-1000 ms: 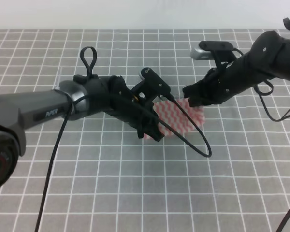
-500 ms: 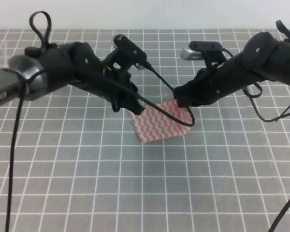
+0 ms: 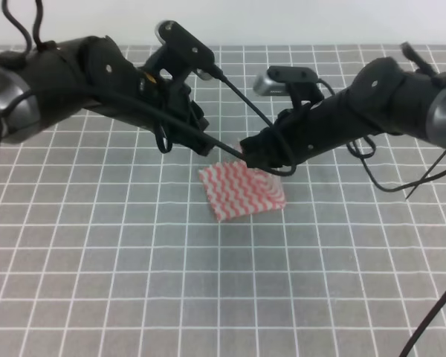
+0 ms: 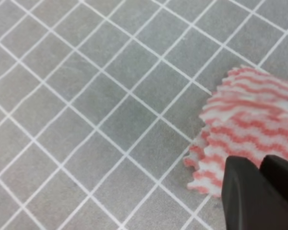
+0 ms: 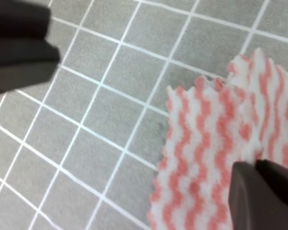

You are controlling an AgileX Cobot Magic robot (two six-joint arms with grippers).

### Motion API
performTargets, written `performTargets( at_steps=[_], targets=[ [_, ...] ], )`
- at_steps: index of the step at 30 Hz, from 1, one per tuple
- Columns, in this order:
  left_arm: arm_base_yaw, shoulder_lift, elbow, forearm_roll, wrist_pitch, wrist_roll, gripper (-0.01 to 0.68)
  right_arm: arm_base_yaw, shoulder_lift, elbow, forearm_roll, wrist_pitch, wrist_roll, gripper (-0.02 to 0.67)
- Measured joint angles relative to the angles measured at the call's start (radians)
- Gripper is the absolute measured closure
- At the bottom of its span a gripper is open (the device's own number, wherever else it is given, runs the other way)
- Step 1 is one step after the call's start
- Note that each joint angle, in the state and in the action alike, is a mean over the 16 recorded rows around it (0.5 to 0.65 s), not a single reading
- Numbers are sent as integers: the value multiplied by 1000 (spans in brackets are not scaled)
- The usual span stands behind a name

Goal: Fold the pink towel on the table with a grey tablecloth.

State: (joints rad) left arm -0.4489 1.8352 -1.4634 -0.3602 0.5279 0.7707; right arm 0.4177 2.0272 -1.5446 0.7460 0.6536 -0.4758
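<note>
Below the right pincer (image 3: 271, 165) (closed) lies the pink towel (image 3: 241, 193).

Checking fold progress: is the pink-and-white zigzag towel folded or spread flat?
Folded, it appears: the pink-and-white zigzag towel lies as a small compact rectangle on the grey gridded tablecloth; layers cannot be clearly seen.

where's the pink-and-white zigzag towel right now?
In the exterior high view the pink-and-white zigzag-striped towel lies near the middle of the grey grid-lined tablecloth, just below and between the left hand and the right hand.
</note>
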Motion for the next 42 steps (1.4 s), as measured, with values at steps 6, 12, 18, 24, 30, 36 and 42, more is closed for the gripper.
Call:
performTargets(
  at_steps=[6, 12, 18, 24, 30, 36, 42],
  targets=[
    [4, -18, 0, 1, 11, -6, 616, 26, 20, 0, 34, -30, -17, 662],
    [6, -25, 0, 1, 19, -9, 616, 49, 46, 0, 65, -42, -36, 662],
    [6, -26, 0, 1, 21, -9, 616, 65, 71, 0, 96, -35, -55, 662],
    [6, -25, 0, 2, 22, -8, 616, 74, 86, 0, 117, -24, -66, 663],
    [6, -25, 0, 2, 21, -8, 616, 81, 93, 0, 131, -16, -85, 662],
    [6, -25, 0, 2, 19, -8, 616, 88, 93, 0, 136, -8, -98, 642],
    [6, -24, 0, 2, 15, -8, 616, 91, 92, 0, 157, 8, -108, 574]
  ],
)
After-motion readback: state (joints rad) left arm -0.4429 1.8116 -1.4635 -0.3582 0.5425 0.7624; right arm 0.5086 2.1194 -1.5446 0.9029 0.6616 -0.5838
